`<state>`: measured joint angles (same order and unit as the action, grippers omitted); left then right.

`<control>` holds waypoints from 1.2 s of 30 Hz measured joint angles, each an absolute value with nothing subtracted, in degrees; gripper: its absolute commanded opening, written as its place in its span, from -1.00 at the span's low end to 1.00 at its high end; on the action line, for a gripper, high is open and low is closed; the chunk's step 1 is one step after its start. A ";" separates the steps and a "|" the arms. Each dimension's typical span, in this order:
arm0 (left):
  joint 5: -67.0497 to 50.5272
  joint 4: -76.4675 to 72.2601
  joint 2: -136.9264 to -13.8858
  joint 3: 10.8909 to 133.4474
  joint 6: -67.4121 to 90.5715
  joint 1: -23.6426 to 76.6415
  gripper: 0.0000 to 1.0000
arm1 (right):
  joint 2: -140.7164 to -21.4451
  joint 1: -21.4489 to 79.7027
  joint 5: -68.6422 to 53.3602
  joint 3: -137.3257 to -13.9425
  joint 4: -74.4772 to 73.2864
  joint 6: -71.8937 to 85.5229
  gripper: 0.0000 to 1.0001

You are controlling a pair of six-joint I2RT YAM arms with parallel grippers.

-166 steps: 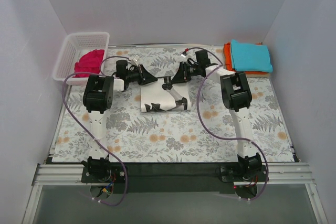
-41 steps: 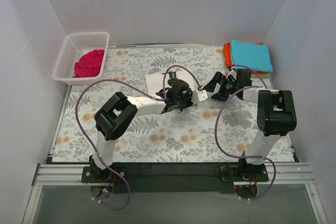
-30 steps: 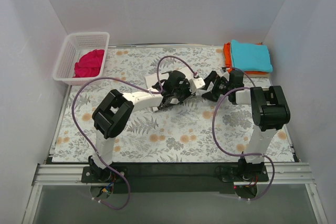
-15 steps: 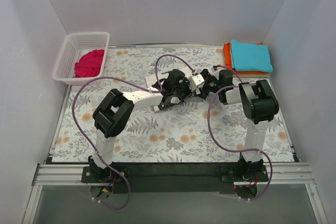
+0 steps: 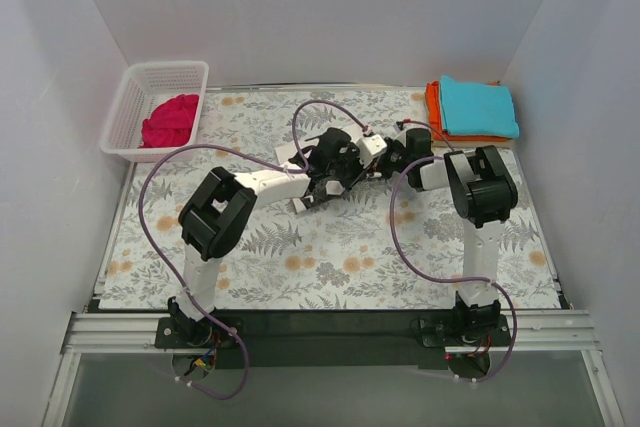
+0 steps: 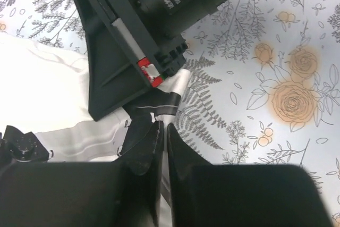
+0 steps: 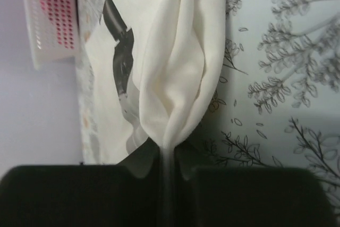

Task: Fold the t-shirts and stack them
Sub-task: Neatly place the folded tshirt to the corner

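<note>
Two wrist views resolve what the top view hides beneath the meeting arms. The right gripper (image 7: pixel 167 155) pinches a bunched fold of the off-white t-shirt (image 7: pixel 175 51). The left gripper (image 6: pixel 162 131) is clamped on its thin edge, mid-table on the floral covering (image 6: pixel 265 51).

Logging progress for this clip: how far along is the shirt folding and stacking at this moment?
Done: the teal t-shirt lies folded on the orange t-shirt at the far right corner. In hand: the off-white t-shirt, pinched by both the left end effector and the right end effector mid-table, bunched rather than flat. Left: finishing it, and the magenta t-shirt, crumpled in the white mesh basket.
</note>
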<state>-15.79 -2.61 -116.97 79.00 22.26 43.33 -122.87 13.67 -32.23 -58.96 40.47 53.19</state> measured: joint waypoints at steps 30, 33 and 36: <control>-19.94 13.34 -88.40 66.59 36.03 28.18 0.22 | -120.31 10.50 2.35 -100.16 -10.61 -23.09 -0.97; -19.53 13.80 -88.40 66.08 36.03 27.90 0.22 | -121.47 10.11 4.51 -103.31 -10.74 -25.41 -0.97; -19.31 13.72 -88.38 66.08 36.03 27.81 0.22 | -123.28 9.56 6.07 -106.30 -11.44 -26.50 -0.97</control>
